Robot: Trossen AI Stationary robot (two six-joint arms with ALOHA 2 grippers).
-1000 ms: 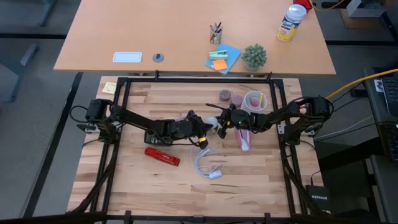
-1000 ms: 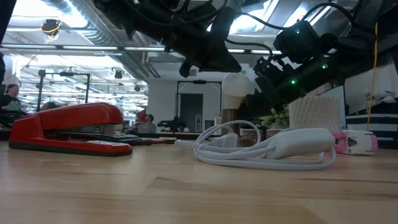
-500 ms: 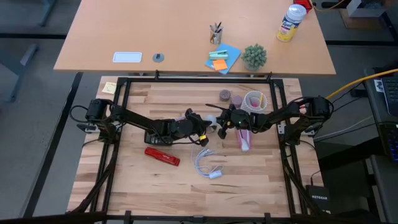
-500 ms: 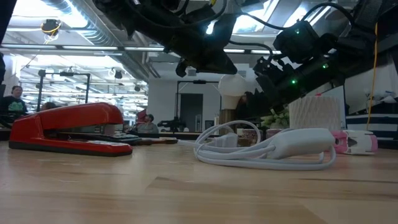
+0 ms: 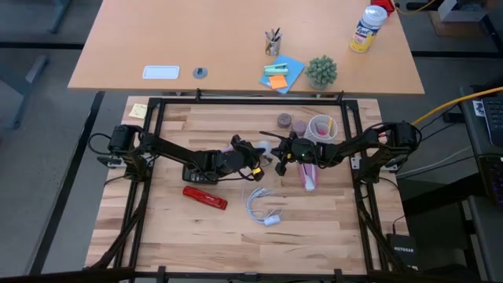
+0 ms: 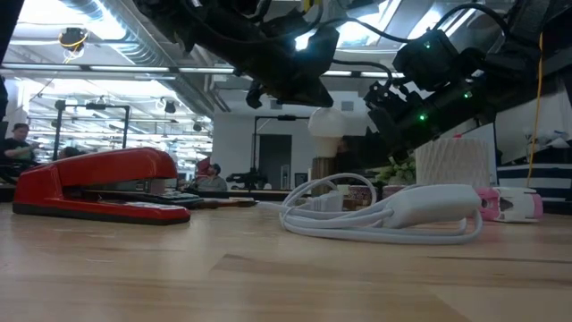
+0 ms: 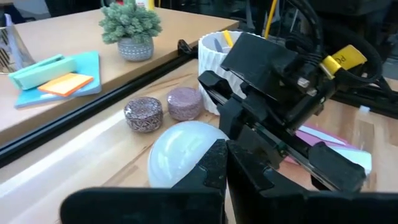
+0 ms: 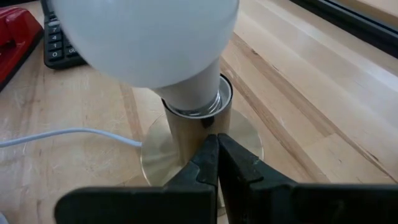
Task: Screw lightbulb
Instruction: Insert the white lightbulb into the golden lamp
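The white lightbulb (image 8: 143,37) sits with its screw end in a brass socket tube (image 8: 186,134) that stands on a round brass base (image 8: 245,146), at the table's middle (image 5: 266,151). My left gripper (image 7: 225,155) is shut and comes from the table's left, at the bulb's rounded top (image 7: 177,155). My right gripper (image 8: 216,146) is shut and comes from the table's right, its tips at the upper part of the socket tube. In the low view the bulb (image 6: 325,122) shows just under the left gripper's dark bulk. My left gripper lays its shut fingers (image 7: 214,165) against the bulb's rounded top (image 7: 186,140), slanting down from the table's left; the fingers hide the place of contact. My right gripper has its shut fingertips (image 8: 208,155) at the upper part of the socket tube (image 8: 193,146), over the round base, from the table's right. Whether they press on it I cannot tell.
A white cord with an inline switch (image 5: 263,211) lies near the lamp. A red stapler (image 5: 205,197) and a black calculator (image 5: 195,171) lie to the left. A white ribbed cup (image 5: 322,126), two small round jars (image 5: 291,123) and a pink item (image 5: 308,178) are at the right.
My left gripper and the bulb under it have shifted a little toward the table's left and far edge. My right gripper has kept its place.
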